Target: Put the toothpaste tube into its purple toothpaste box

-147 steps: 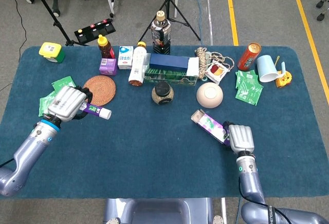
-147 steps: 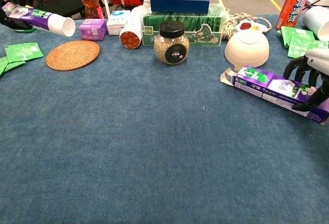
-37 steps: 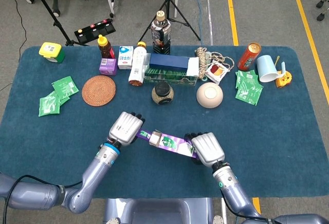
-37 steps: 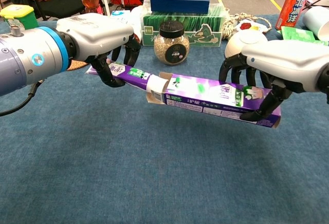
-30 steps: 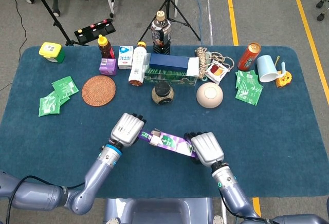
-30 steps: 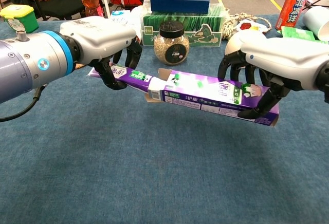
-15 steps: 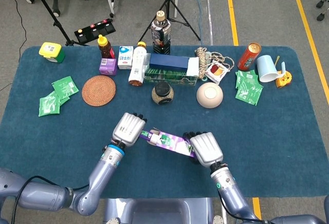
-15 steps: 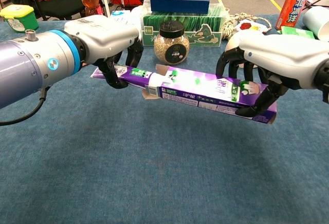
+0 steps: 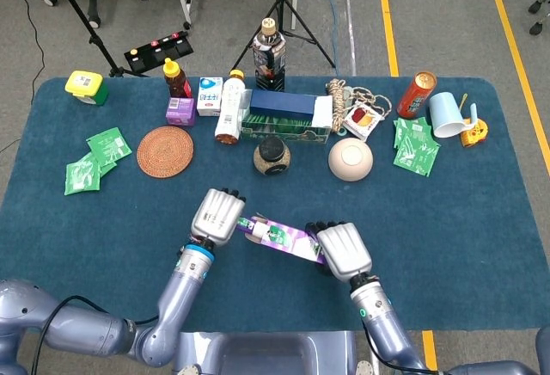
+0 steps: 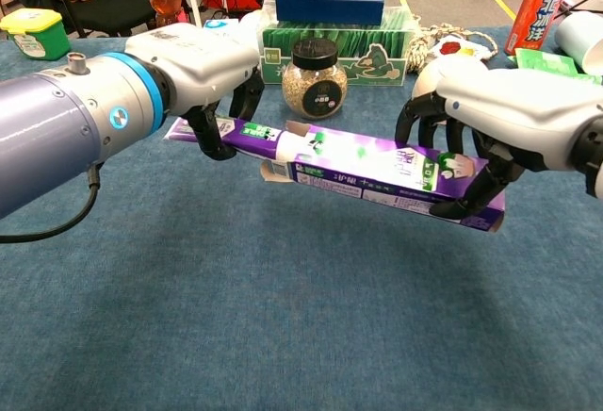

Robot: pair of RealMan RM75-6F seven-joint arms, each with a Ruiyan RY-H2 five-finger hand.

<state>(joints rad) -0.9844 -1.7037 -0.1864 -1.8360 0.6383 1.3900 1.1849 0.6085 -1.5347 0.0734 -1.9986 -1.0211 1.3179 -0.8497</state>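
Your two hands meet above the blue desk, both raised off it. Your right hand wraps around the far end of the purple toothpaste box, fingers curled over its top and underneath. The box looks like thin, light card that will likely buckle if squeezed, so keep your hold near its closed end and leave the open flaps by your left hand free. Your left hand closes on the tail of the toothpaste tube, whose cap end sits at the box mouth, apparently just entering. The tube is probably soft and glossy, so grip near the flat crimped tail and push straight along the box.
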